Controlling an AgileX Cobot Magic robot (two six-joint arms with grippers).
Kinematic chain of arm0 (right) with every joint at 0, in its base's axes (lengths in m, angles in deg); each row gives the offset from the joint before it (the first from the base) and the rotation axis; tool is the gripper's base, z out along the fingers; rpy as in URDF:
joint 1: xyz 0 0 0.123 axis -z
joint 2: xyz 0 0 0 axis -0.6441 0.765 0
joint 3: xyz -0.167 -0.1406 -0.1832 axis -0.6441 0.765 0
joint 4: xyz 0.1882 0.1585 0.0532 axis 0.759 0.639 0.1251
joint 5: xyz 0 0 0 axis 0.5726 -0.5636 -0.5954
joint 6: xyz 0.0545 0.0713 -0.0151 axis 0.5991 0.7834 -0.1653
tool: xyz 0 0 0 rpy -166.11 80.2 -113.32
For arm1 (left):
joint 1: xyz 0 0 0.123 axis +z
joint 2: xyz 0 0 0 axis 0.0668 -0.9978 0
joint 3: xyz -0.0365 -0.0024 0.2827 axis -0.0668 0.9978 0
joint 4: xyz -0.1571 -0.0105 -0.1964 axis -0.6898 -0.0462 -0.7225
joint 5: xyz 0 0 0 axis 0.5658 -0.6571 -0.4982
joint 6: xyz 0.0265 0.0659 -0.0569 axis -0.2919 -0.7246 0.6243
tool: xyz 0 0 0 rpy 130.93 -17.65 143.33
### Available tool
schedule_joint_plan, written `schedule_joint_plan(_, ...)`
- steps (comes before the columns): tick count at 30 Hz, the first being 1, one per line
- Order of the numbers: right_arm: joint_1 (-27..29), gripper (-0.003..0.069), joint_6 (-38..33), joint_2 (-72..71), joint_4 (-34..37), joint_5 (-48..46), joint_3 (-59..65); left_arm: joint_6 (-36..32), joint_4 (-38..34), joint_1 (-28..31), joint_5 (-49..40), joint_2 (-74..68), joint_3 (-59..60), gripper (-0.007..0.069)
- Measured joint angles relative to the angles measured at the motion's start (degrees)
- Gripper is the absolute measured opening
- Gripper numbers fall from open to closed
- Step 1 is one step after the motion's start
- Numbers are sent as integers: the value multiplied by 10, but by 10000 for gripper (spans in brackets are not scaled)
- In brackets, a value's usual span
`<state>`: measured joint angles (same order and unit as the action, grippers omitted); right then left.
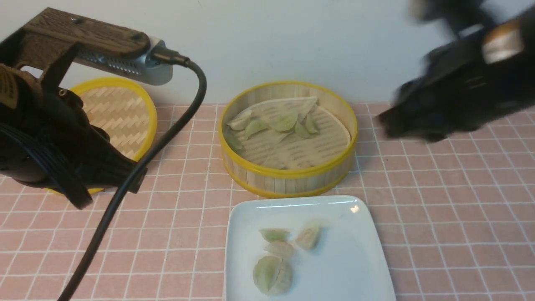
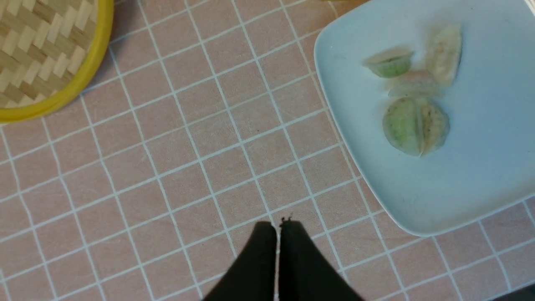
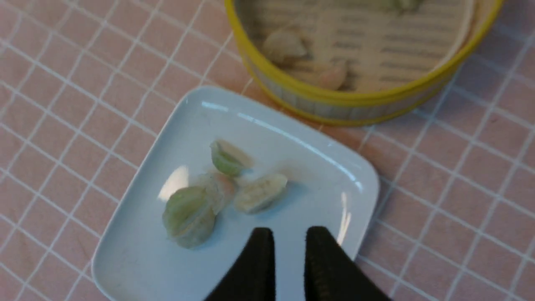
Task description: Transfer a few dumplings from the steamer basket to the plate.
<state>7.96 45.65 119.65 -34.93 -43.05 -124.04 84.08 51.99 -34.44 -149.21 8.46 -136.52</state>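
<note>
Right gripper [image 3: 288, 234] hangs raised, right of the basket [image 1: 288, 177], fingers slightly apart and empty. Left gripper [image 2: 278, 223] is closed over the pink table [image 2: 188, 167] on the left. Three dumplings [image 1: 281, 248] and a round dumpling [image 1: 272, 274] lie on the plate [image 1: 347, 259], with more in the basket behind it. Only the right wrist view clearly shows two pale pieces by the basket's near wall. The right arm [image 1: 459, 92] is blurred in the front view.

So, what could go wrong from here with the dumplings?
1. The plated dumplings lie touching; another dropped there may stick to them.
2. The remaining dumplings in the steamer basket overlap, so the empty right gripper might pinch two.
3. The plate stands close to the basket; a low swing could knock the rim.
</note>
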Motion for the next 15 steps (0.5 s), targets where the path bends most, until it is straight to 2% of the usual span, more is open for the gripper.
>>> schedule_joint_plan(1, 0, 15, 21, -75, -19, 14, 24, 0, 0, 0, 0, 0, 0, -6)
schedule_joint_plan(4, 0, -10, 44, -218, -43, 84, 116, 0, 0, 0, 17, 0, 0, -6)
schedule_joint_plan(11, 0, -14, 83, -516, -89, 312, 380, 0, -1, 0, 63, 0, 0, -6)
schedule_joint_plan(15, 0, -14, 173, -665, -161, 368, 507, 0, -1, 0, 76, 0, 0, -6)
